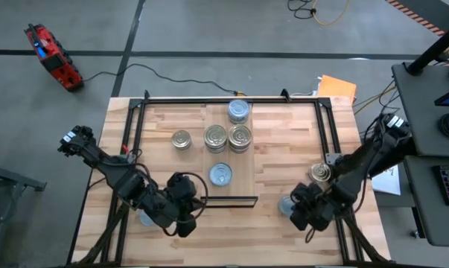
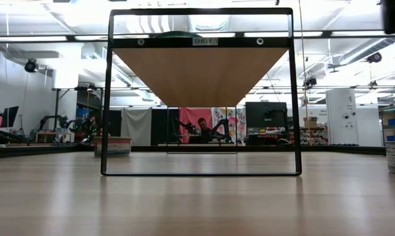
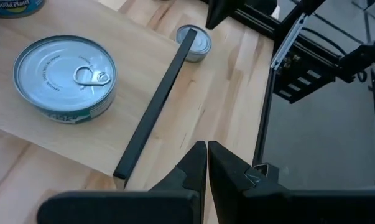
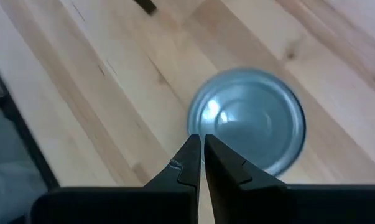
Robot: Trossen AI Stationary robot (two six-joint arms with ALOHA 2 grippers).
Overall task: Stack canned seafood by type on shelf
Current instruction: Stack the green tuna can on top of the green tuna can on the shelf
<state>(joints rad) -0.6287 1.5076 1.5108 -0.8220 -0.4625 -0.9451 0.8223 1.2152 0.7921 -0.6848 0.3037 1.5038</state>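
High view: four tin tops show grouped on the shelf (image 1: 194,167), others loose on the table (image 1: 284,141). Left wrist: left tool (image 3: 206,149) clenched, empty. Right wrist: right tool (image 4: 202,144) clenched above a tin (image 4: 252,118), probably lining up.

The wooden surface (image 1: 276,149) carries a paler shelf (image 1: 193,179) at its centre. Four tin tops show on the shelf: three clustered toward twelve o'clock (image 1: 226,136), one blue-topped tin (image 1: 220,175) toward six.
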